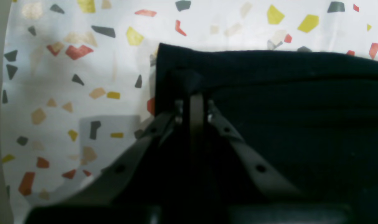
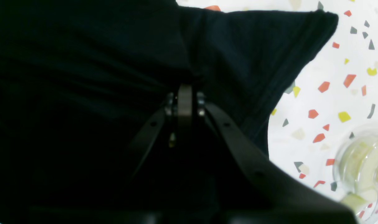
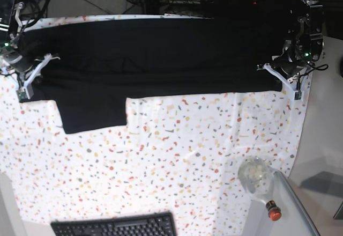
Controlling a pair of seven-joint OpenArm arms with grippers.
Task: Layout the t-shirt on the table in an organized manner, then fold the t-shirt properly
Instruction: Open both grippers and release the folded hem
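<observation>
keyboard [image 3: 115, 227] cropped below, clear spool [image 2: 364, 165] blurred

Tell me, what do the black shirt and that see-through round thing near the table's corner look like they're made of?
The t-shirt looks like soft matte knit fabric: it drapes, creases, and shows a stitched hem in the right wrist view. The round container seems to be clear glossy plastic or glass; pale contents show through it, and its wall catches highlights. Which of the two it is cannot be told.

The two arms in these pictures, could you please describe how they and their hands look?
Both are dark machinery. Each hand, left hand and right hand, has black fingers with small round holes and silver screws at the tips. In the base view white brackets and small green lights sit near the wrists.
</observation>
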